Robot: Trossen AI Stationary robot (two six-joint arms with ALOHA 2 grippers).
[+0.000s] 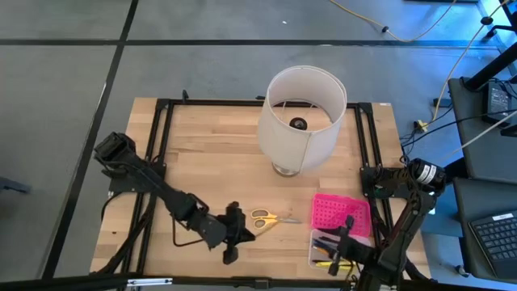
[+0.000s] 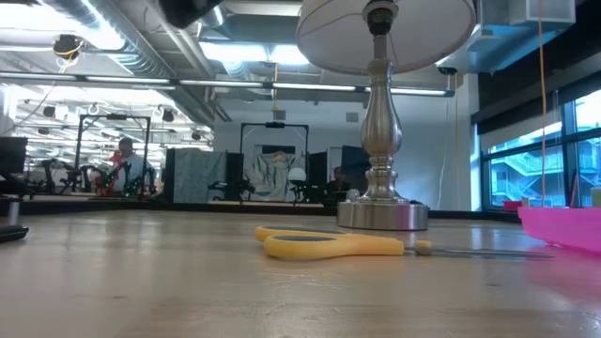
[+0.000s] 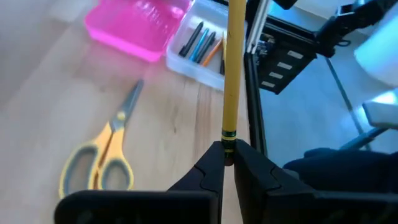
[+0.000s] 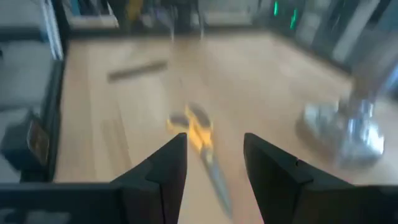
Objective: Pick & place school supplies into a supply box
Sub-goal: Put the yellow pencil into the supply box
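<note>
Grey concrete floor with dark seams surrounds the pale wooden table. Beyond it, an open workshop: exposed silver ceiling ducts, strip lights glowing, tall windows at one side, a seated person far back.

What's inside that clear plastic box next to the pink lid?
The clear plastic box base holds several pens and pencils, dark, bluish and orange. The yellow pencil clamped in the left gripper crosses its far end, hiding anything there.
</note>
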